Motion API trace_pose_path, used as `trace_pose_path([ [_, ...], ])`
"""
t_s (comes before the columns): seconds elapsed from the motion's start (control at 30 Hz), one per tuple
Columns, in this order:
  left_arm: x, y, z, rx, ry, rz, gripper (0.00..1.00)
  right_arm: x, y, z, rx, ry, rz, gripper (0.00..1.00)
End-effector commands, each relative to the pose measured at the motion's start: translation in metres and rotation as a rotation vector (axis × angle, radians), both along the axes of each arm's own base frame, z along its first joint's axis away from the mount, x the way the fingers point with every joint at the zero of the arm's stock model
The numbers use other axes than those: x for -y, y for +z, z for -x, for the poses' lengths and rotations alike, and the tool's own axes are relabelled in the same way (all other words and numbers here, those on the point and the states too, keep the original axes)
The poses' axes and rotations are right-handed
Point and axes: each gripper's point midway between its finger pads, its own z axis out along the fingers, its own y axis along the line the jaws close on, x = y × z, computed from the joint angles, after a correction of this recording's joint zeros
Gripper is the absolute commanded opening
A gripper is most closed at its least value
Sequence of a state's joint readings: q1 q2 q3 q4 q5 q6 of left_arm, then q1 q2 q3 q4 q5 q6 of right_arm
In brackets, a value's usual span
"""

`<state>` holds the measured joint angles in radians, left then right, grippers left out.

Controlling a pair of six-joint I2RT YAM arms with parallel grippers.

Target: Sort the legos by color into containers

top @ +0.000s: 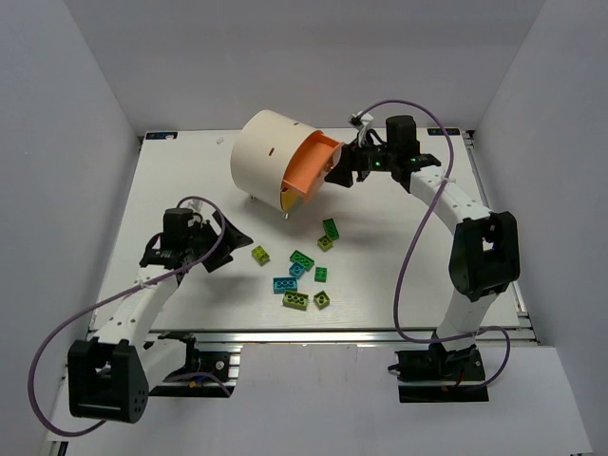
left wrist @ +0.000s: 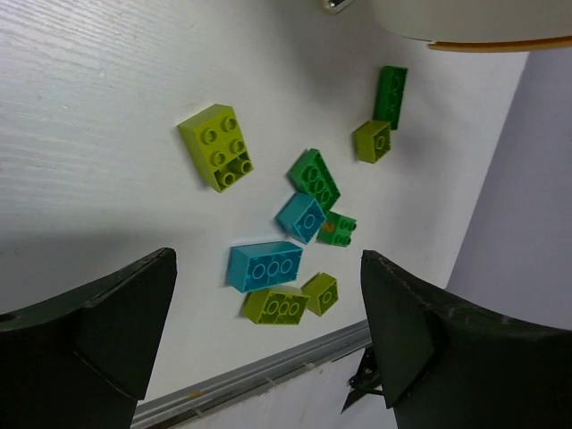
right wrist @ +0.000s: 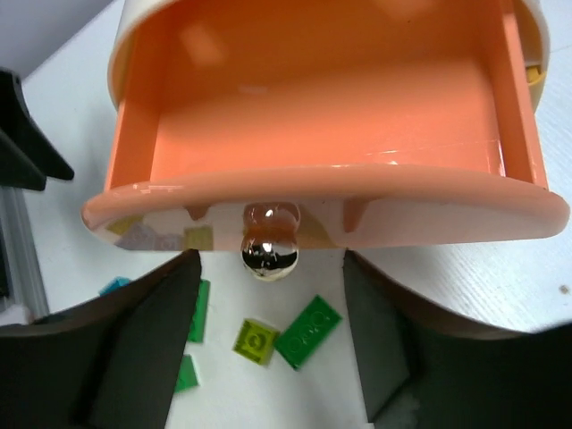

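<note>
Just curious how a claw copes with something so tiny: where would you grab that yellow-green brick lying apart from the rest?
I'd pinch the yellow-green brick across its two long flat sides, coming straight down from above. It lies flat, studs up, with bare table all round, so there is room either side.

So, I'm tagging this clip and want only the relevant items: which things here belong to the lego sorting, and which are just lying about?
Part of the job: legos, pulled-out orange drawer, its brass knob, cream drum, left gripper, right gripper.

Just there: purple cables, metal rail at the near edge.
</note>
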<state>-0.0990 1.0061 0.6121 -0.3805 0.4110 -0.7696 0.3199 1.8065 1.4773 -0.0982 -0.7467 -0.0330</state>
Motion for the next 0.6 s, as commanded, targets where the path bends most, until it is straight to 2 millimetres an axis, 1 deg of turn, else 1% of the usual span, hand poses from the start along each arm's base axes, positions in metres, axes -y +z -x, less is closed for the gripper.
trace_pose_path([
  [0.0, 0.002, 0.001, -0.012, 0.007, -0.016, -0.06, 0.93, 0.0, 0.015, 0.011, 0.037, 0.056, -0.017, 0.73],
  [0.03, 0.004, -0.003, -0.013, -0.01, -0.018, -0.07, 0.93, -0.001, 0.017, 0.013, 0.038, 0.068, -0.019, 0.83],
  [0.07, 0.003, -0.002, -0.017, -0.011, -0.014, -0.089, 0.93, 0.0, 0.016, 0.016, 0.029, 0.075, -0.013, 0.85],
  [0.1, 0.007, -0.013, -0.014, -0.053, -0.027, -0.108, 0.91, 0.0, 0.017, 0.017, 0.034, 0.078, -0.009, 0.86],
  [0.17, 0.008, -0.017, -0.016, -0.074, -0.025, -0.139, 0.87, 0.005, 0.015, 0.017, 0.042, 0.07, 0.005, 0.86],
  [0.2, 0.011, -0.023, -0.017, -0.097, -0.031, -0.167, 0.82, 0.007, 0.016, 0.021, 0.04, 0.07, 0.015, 0.86],
  [0.27, 0.014, -0.026, -0.019, -0.114, -0.029, -0.196, 0.76, 0.013, 0.005, 0.027, 0.033, 0.06, 0.044, 0.84],
  [0.3, 0.013, -0.028, -0.022, -0.125, -0.016, -0.223, 0.72, 0.017, 0.009, 0.032, 0.065, 0.065, 0.059, 0.84],
  [0.33, 0.019, -0.035, -0.021, -0.151, -0.029, -0.242, 0.71, 0.02, 0.006, 0.034, 0.07, 0.063, 0.069, 0.83],
  [0.37, 0.021, -0.037, -0.022, -0.165, -0.024, -0.255, 0.7, 0.024, -0.006, 0.041, 0.058, 0.061, 0.091, 0.82],
  [0.4, 0.018, -0.041, -0.023, -0.177, -0.009, -0.29, 0.68, 0.026, -0.002, 0.046, 0.09, 0.065, 0.1, 0.81],
  [0.43, 0.025, -0.043, -0.024, -0.188, -0.02, -0.308, 0.68, 0.031, -0.005, 0.049, 0.09, 0.059, 0.111, 0.79],
  [0.47, 0.027, -0.045, -0.026, -0.197, -0.01, -0.322, 0.68, 0.034, -0.017, 0.055, 0.073, 0.055, 0.13, 0.79],
  [0.5, 0.027, -0.048, -0.025, -0.214, -0.007, -0.343, 0.67, 0.037, -0.013, 0.06, 0.09, 0.054, 0.134, 0.78],
  [0.53, 0.024, -0.047, -0.031, -0.205, 0.02, -0.382, 0.69, 0.04, -0.013, 0.063, 0.097, 0.052, 0.141, 0.78],
  [0.57, 0.029, -0.054, -0.03, -0.225, 0.015, -0.405, 0.7, 0.044, -0.017, 0.07, 0.093, 0.048, 0.149, 0.78],
])
